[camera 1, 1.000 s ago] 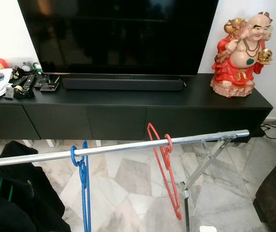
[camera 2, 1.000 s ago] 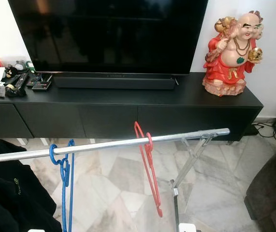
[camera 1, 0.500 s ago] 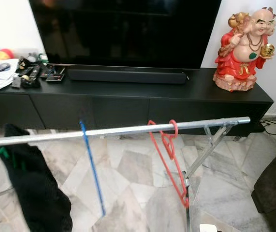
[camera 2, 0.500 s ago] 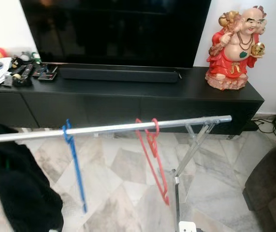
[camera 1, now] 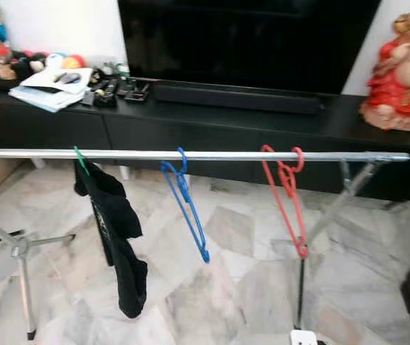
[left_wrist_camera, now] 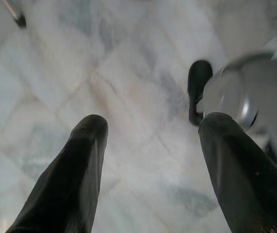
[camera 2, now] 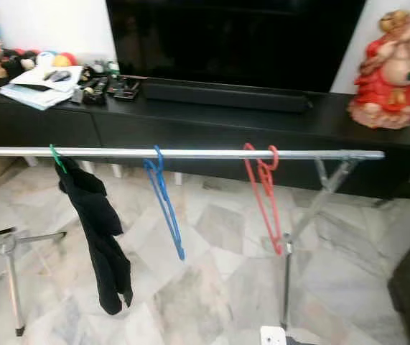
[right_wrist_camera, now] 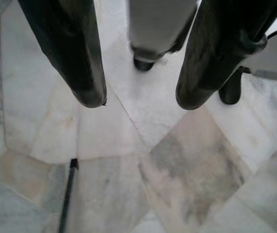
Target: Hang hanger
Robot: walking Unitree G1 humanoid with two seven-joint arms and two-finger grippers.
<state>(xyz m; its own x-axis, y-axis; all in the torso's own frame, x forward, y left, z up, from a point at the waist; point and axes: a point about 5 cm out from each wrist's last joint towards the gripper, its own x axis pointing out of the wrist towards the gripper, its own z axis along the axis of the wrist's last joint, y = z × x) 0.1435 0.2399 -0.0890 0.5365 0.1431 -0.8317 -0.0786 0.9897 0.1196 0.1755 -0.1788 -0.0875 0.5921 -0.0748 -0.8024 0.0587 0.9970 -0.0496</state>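
The head's stereo pair looks forward and down across a horizontal silver metal clothes rail [camera 1: 212,155] toward a long black TV cabinet [camera 2: 212,126], both eyes sharing that scene from a slight sideways offset. Each wrist camera points down at a slant along its black fingers, close above pale marble floor tiles [right_wrist_camera: 187,179].
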